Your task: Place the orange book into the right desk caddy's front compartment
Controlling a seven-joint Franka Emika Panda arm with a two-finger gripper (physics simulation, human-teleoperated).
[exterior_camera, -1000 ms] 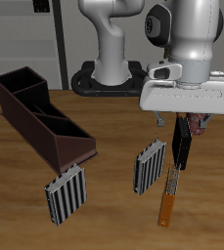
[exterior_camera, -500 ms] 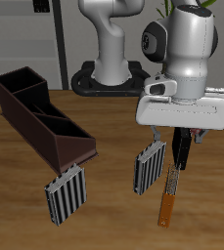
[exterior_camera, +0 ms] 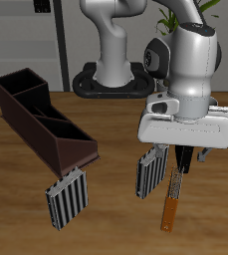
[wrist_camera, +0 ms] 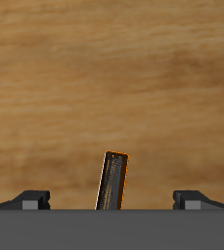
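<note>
Near the table's front edge: orange book, untouched. Gripper is descending lower than 1 second ago, jaws released, nearing a grasp.

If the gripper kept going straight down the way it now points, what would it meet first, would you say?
Most likely the orange book, which lies between the open fingers of the gripper, with only table around it. Height above it is unclear.

Your wrist view, wood-grain table filling most of it, orange book standing upright between your two spread fingertips (orange edges, darker face), gripper open, touching nothing, striped sliver at one edge.
</note>
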